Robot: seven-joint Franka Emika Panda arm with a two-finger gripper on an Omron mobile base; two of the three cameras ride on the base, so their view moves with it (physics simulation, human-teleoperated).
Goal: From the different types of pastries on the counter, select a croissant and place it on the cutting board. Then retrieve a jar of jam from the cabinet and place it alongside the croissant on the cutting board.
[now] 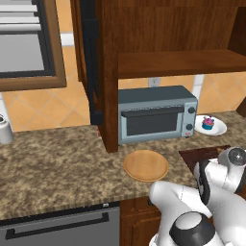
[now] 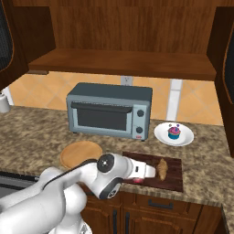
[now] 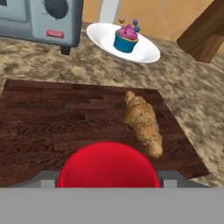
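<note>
Jar of jam [image 3: 108, 165] red at bottom centre of hand view, clamped between the gripper [image 3: 108, 177] jaws, low over the cutting board [image 3: 52, 122], croissant [image 3: 142, 122] lying on the board just right, cupcake [image 3: 126, 38] on white plate [image 3: 144, 52] at top, toaster oven [image 2: 109, 109] behind

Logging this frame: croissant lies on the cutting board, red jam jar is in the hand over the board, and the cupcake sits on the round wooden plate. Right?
One slip: the cupcake sits on the white plate, not the round wooden plate, as the hand view shows. The croissant does lie on the cutting board, with the jam jar in the hand.
</note>
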